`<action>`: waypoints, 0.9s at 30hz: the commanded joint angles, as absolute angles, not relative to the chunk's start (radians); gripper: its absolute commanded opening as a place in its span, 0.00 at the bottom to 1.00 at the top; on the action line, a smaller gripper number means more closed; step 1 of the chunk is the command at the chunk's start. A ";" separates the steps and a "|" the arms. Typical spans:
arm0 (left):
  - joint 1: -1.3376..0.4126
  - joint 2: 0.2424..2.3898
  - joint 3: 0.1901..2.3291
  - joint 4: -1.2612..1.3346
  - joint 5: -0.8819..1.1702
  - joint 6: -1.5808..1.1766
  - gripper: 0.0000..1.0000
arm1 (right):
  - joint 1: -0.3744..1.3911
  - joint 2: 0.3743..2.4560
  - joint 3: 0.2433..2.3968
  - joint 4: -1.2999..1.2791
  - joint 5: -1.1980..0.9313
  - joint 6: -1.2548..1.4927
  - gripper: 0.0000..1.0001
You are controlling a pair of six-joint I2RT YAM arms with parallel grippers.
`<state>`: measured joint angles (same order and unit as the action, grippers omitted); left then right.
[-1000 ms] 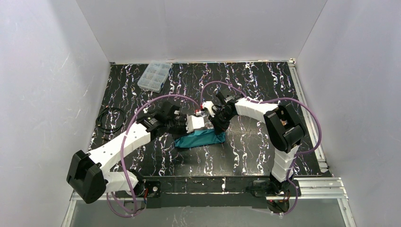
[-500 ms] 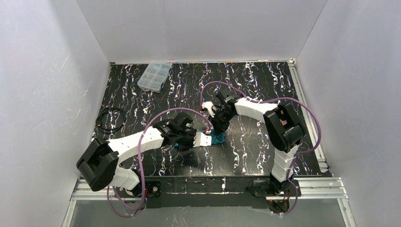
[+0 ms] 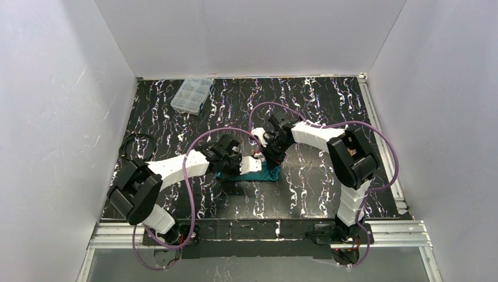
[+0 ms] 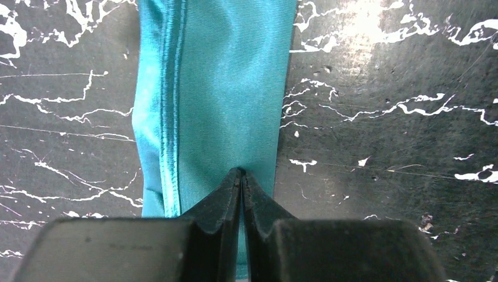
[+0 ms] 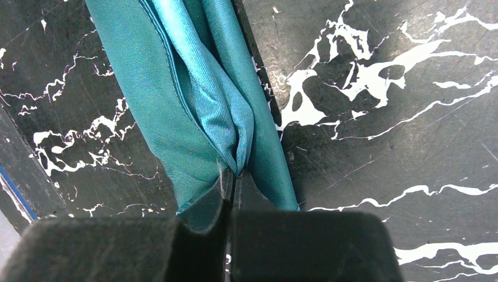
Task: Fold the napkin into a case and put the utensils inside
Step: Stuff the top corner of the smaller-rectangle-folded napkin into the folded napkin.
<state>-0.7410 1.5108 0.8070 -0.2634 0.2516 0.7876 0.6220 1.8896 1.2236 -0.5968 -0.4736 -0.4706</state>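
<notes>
Napkin point(image 3: 267, 174) is seen as a narrow teal strip, several layers thick, laid flat near the middle of the table point(image 3: 317, 111), slightly toward the near side and running left to right. A lighter stitched hem point(image 4: 170, 88) is seen along one long edge in the left wrist view. No diagonal flap and no pouch opening can be made out, so the case is judged not finished: the cloth is folded down lengthwise only.

Left gripper point(image 4: 241, 176) is clenched, its fingertips pressed together on the strip; a sliver of teal is seen between the fingers, so a pinch on the napkin is judged likely. Right gripper point(image 5: 234, 176) is clamped on the right end of the napkin, where loose folds are gathered into its closed tips. Both arms are brought together over the cloth, the left from the near left, the right from the right side.

Utensils are not seen in any view; where they lie cannot be told. Placing them inside is judged not started. Left to do: the remaining folds into a pouch, then loading.

Further out, a clear compartment box point(image 3: 192, 94) is seen at the far left of the table, well apart from the napkin, and a coiled black cable point(image 3: 136, 148) lies at the left edge.
</notes>
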 commanded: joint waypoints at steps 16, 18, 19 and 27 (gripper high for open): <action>-0.698 1.510 0.821 -0.241 0.242 0.759 0.04 | 0.626 1.895 1.214 -0.681 -0.476 -0.474 0.01; -0.695 1.531 0.825 -0.231 0.220 0.757 0.04 | 0.626 1.892 1.211 -0.674 -0.485 -0.472 0.01; -0.692 1.541 0.830 -0.231 0.216 0.753 0.04 | 0.627 1.889 1.210 -0.674 -0.490 -0.472 0.01; -0.685 1.560 0.850 -0.273 0.230 0.726 0.02 | 0.627 1.867 1.216 -0.673 -0.490 -0.458 0.03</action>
